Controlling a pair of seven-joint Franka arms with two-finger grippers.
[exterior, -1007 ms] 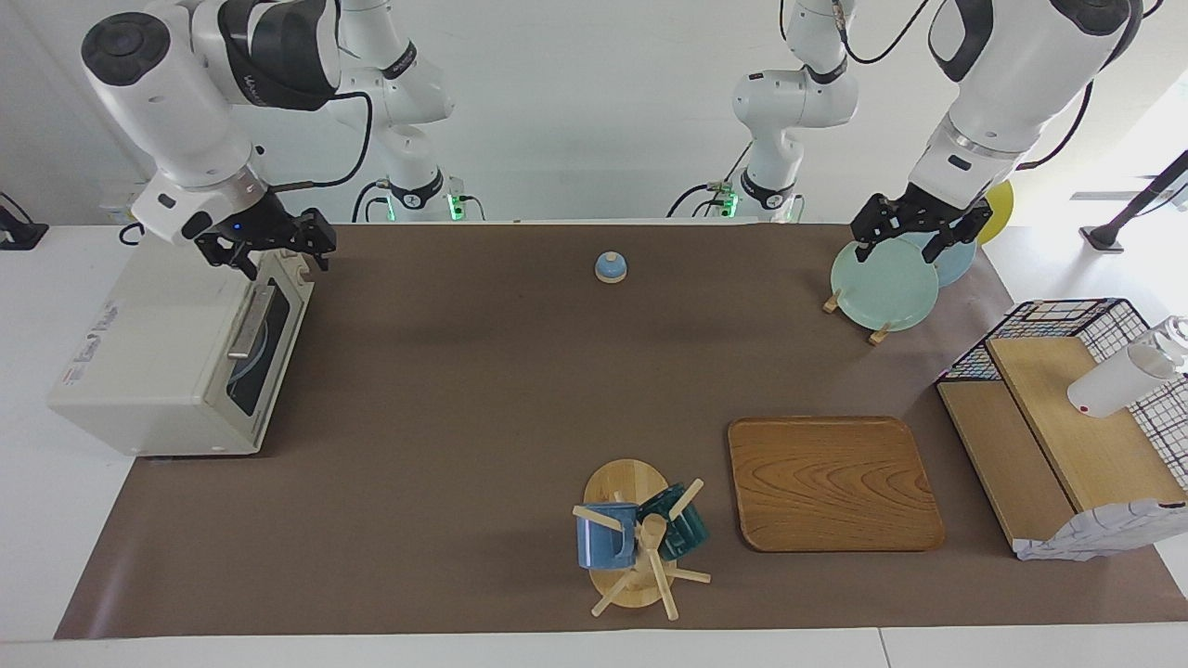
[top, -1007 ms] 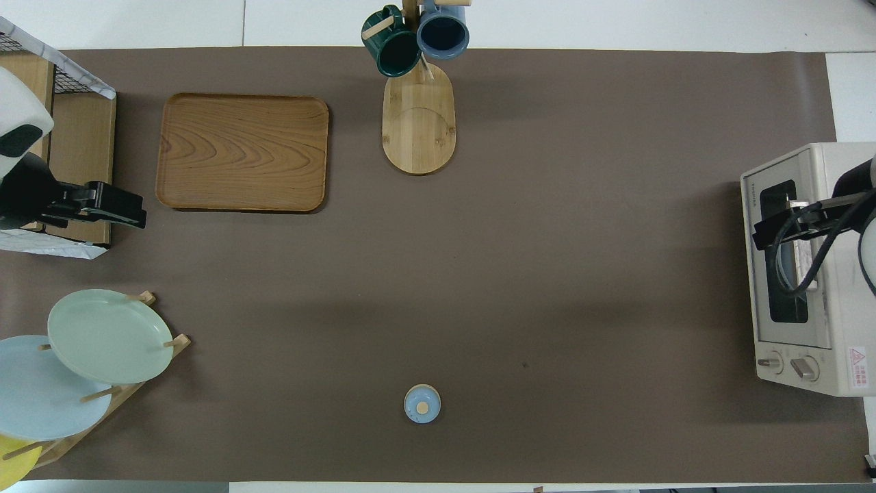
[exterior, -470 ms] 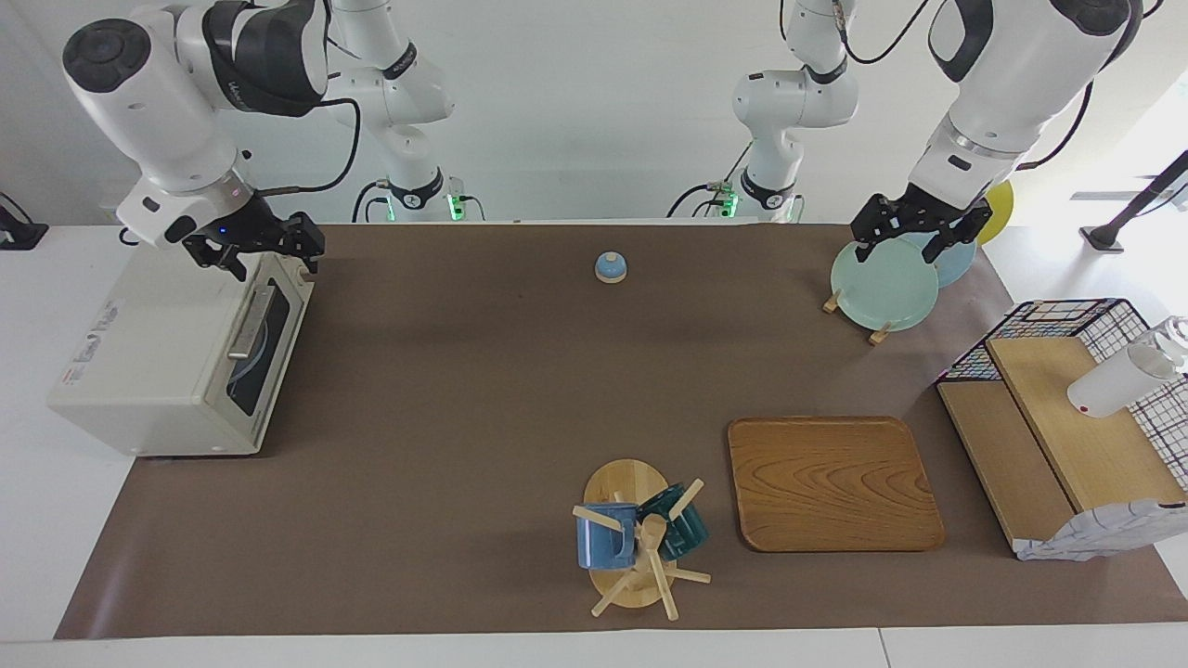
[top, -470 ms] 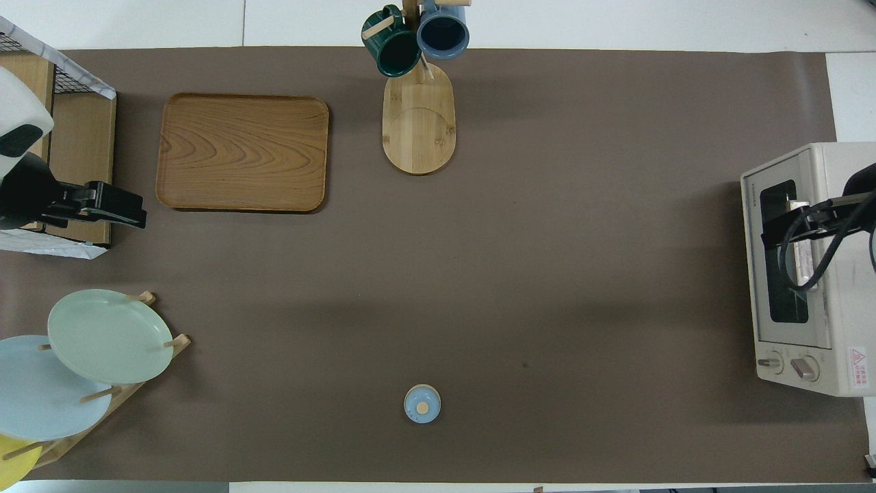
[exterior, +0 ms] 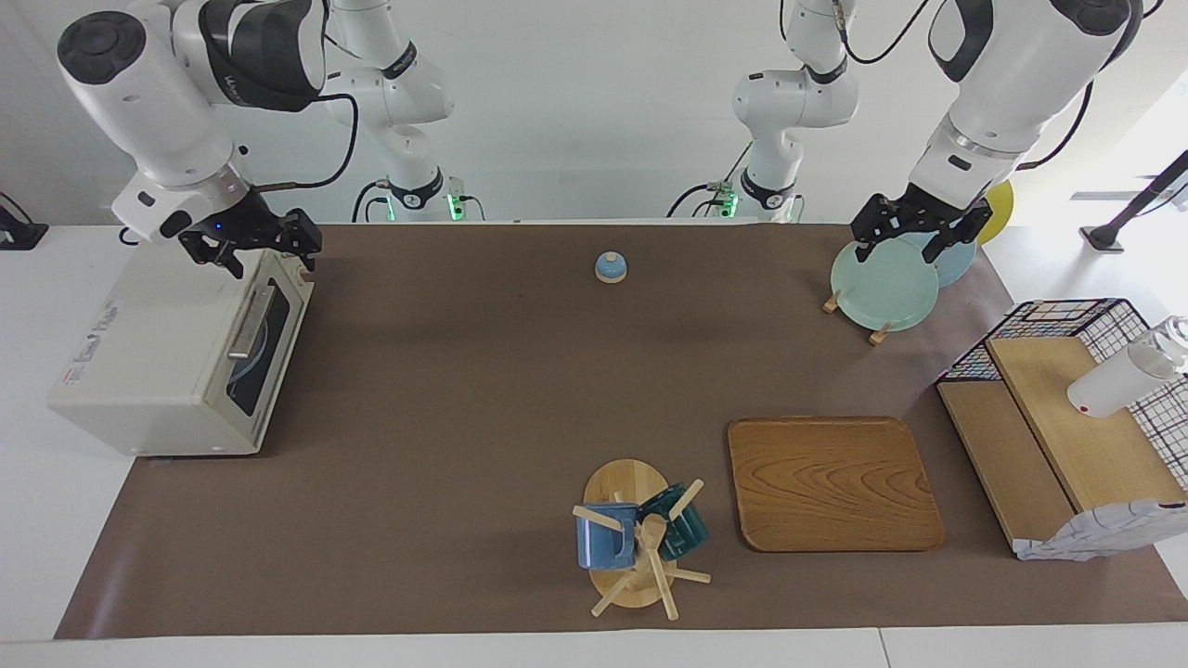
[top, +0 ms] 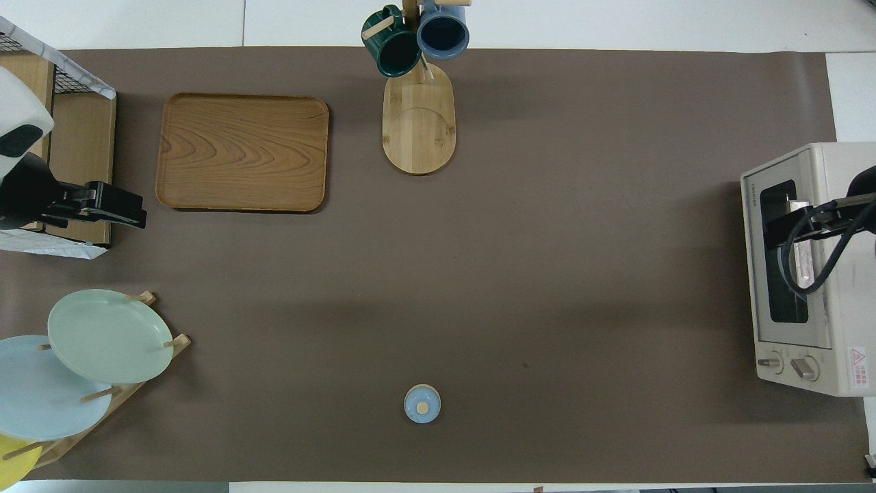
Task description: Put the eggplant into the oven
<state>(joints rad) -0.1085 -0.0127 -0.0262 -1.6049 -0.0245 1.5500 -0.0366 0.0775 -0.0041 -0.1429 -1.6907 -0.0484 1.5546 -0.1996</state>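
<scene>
right tool open, over oven | door closed

White worktop under a brown mat running nearly its whole length. Plain white wall along the robots' end. Bright daylight pouring in at the left arm's end, washing out the surface there. Soft shadows in broad bands over the mat. Black stand leg slanting down at that bright end. Small dark block on the worktop edge at the right arm's end. Seam lines between white panels past the mat.
</scene>
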